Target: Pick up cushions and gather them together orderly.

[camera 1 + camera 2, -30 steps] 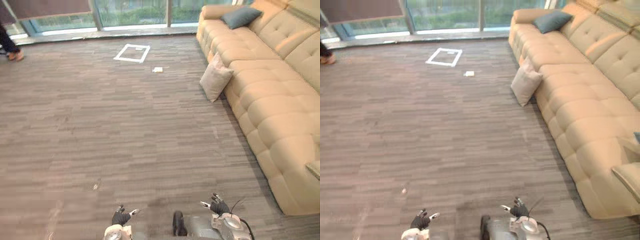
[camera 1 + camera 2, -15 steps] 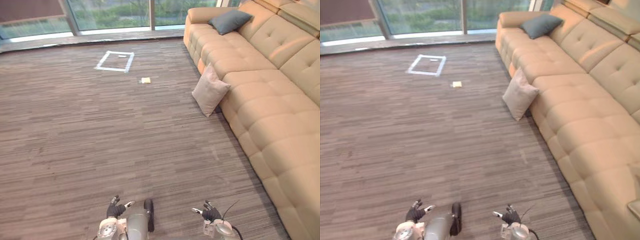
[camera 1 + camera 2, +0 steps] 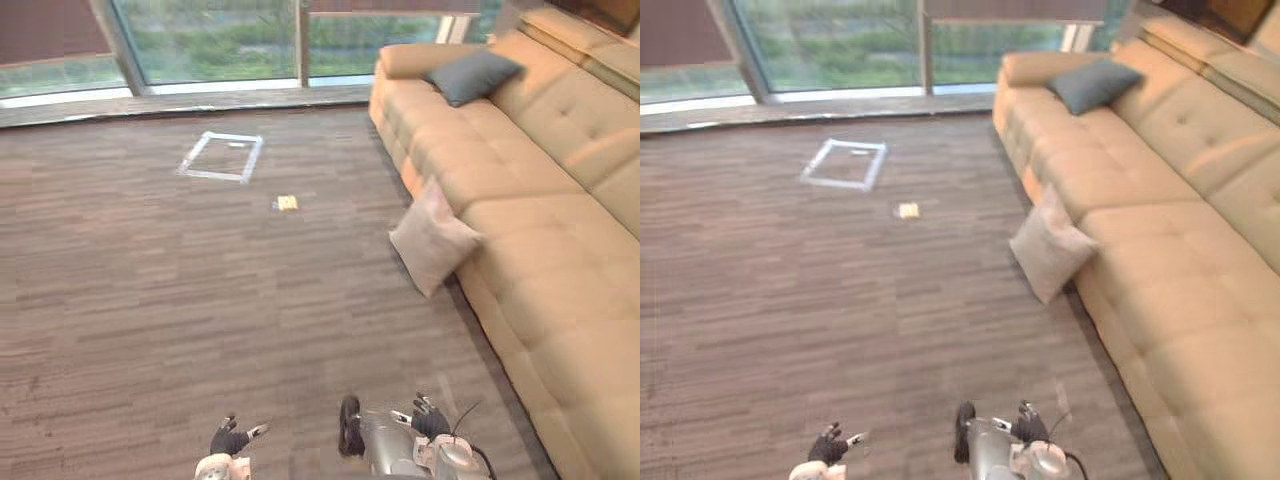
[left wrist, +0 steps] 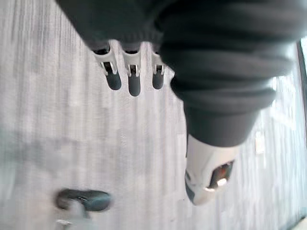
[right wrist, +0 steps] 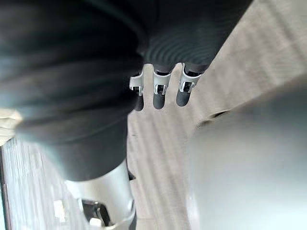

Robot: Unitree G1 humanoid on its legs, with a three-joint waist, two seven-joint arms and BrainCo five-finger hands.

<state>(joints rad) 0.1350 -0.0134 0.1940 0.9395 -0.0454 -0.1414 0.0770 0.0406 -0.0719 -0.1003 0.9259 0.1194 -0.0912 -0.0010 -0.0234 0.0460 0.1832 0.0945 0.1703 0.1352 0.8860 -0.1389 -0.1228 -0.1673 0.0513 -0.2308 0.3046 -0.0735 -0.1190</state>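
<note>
A light beige cushion [image 3: 434,238] leans on the floor against the front of the long tan sofa [image 3: 545,250]. A grey-blue cushion [image 3: 470,76] lies on the sofa's far seat near the armrest. My left hand [image 3: 229,439] hangs low at the bottom of the eye views, fingers relaxed and holding nothing [image 4: 133,81]. My right hand [image 3: 431,419] hangs at the bottom right, also open and empty [image 5: 159,93]. Both hands are well short of the beige cushion.
Grey striped carpet covers the floor. A white tape square [image 3: 221,157] and a small yellow scrap [image 3: 288,203] lie on it toward the windows [image 3: 210,40] at the back.
The camera has moved forward and turned: the beige cushion and sofa now sit nearer and lower in view. Both hands stay hanging and empty.
</note>
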